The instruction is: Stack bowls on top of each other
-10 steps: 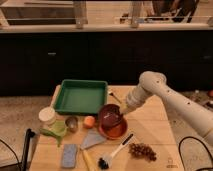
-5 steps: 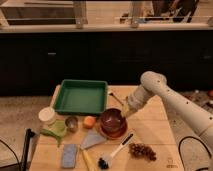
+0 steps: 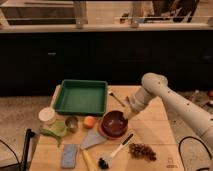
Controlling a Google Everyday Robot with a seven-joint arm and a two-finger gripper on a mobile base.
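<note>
**Already nested: maroon bowl sits in the orange one**

Broadly, a pale wooden tabletop (image 3: 150, 135) carries everything. Reaching in from the right is the robot's white jointed arm (image 3: 175, 102), bent down toward the middle of the surface. At the back left lies a green rectangular plastic tray (image 3: 81, 96).

Near the centre, the glossy dark maroon-brown round bowl (image 3: 114, 123) rests inside the wider, shallow orange bowl (image 3: 101, 133), of which only a thin rim shows at the lower left. The gripper (image 3: 129, 114) is at the maroon bowl's right rim, touching or just beside it; whether the jaws are open or closed cannot be told.

In front of the bowls lie a dark-bristled brush with a white handle (image 3: 115, 151) and a bunch of dark grapes (image 3: 142, 150). A grey-blue rectangular sponge (image 3: 69, 155) lies at the front left. Left of the bowls are a small orange round fruit (image 3: 89, 122) and a small metal cup (image 3: 72, 123).
</note>
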